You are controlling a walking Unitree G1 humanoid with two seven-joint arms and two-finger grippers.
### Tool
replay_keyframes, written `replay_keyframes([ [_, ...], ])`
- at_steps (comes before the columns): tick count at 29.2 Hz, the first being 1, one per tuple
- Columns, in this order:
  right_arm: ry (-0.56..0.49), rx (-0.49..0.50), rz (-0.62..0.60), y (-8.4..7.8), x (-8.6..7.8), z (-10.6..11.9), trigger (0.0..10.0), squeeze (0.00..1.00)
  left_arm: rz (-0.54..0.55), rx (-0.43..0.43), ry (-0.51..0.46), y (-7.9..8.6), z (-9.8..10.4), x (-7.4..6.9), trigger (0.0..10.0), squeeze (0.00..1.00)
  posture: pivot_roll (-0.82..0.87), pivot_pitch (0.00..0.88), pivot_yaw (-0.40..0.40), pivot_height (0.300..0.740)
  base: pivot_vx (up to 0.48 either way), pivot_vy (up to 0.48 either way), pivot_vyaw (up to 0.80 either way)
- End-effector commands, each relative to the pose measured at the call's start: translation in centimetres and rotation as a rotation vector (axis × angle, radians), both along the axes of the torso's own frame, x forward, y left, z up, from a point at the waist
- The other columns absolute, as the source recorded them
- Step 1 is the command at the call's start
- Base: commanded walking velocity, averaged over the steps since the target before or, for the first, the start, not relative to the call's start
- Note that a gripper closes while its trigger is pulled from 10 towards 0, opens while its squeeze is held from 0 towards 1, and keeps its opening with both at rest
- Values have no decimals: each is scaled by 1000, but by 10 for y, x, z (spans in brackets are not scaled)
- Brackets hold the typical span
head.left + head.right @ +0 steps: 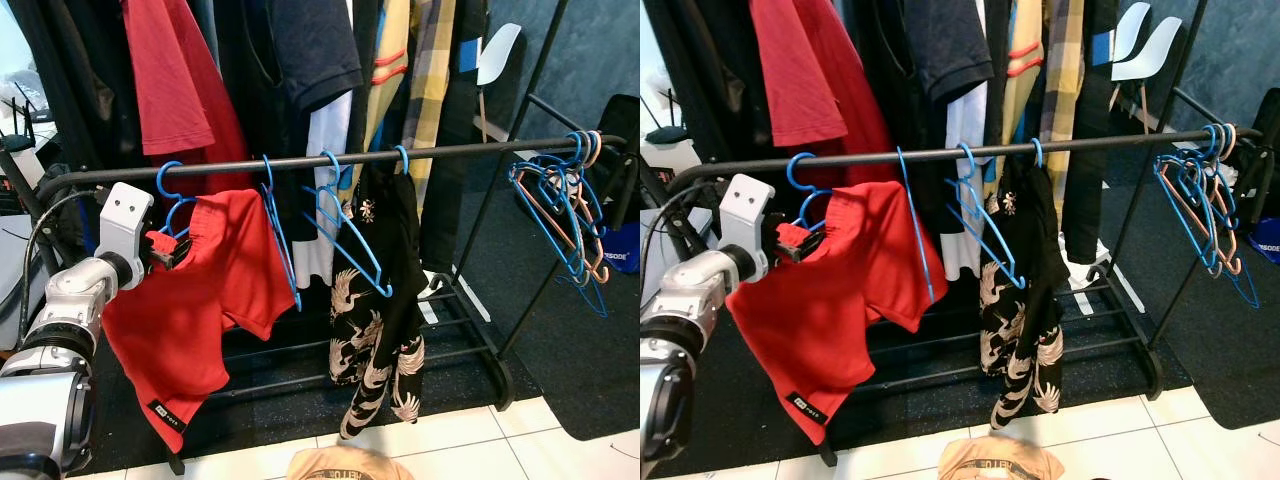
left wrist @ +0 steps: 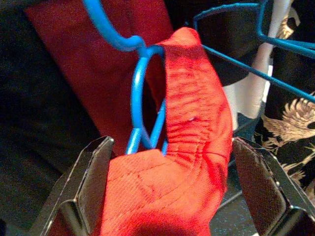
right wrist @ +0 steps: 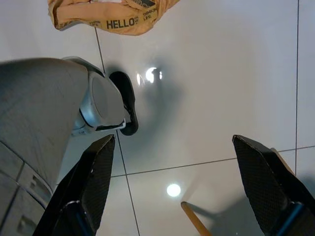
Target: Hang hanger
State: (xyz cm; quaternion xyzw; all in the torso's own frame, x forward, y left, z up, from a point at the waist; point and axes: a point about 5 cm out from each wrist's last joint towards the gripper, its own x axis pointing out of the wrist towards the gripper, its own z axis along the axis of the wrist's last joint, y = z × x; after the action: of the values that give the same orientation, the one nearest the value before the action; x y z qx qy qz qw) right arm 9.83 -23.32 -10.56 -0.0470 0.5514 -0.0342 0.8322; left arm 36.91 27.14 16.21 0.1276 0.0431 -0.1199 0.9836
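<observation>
Left claw (image 2: 170,191) astride ribbed (red) shorts waistband

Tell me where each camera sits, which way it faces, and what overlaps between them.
Left eye view: head, looking down at the rail; left arm shows at the red shorts.
Right eye view: head, same scene, slightly offset.
Left wrist view: along the left gripper, fingers open around the shorts' waistband and blue hanger.
Right wrist view: faces the floor tiles; right gripper open.
Shared: shorts and hanger.
</observation>
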Motion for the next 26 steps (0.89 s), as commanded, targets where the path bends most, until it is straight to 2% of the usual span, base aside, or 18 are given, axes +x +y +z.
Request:
replay_keyframes([
  [1,-7,1,10,1,0,0,10000,0,-5,17,75,7,-7,-4,10000,0,-165,0,23,740,0,0,0],
  [4,-8,3,8,2,0,0,10000,0,-24,69,141,6,-19,-8,10000,0,-163,0,26,740,0,0,0],
  [6,-9,4,7,3,0,0,10000,0,-15,107,147,7,-20,-9,10000,0,-162,0,26,740,0,0,0],
  [15,-14,8,7,5,3,0,10000,0,47,174,154,9,-21,-6,10000,0,-162,0,32,740,0,0,0],
  [16,-15,8,7,5,3,0,10000,0,52,173,149,8,-20,-6,6471,0,-162,0,32,740,0,0,0],
  [17,-15,8,7,5,3,0,10000,0,52,173,149,8,-20,-6,6471,0,-162,0,32,740,0,0,0],
  [18,-16,7,8,5,3,0,10000,0,58,174,144,7,-20,-5,0,0,-161,0,32,740,0,0,0],
  [26,-20,7,8,5,5,0,10000,0,71,184,152,5,-22,-5,0,0,-162,0,33,740,0,0,0],
])
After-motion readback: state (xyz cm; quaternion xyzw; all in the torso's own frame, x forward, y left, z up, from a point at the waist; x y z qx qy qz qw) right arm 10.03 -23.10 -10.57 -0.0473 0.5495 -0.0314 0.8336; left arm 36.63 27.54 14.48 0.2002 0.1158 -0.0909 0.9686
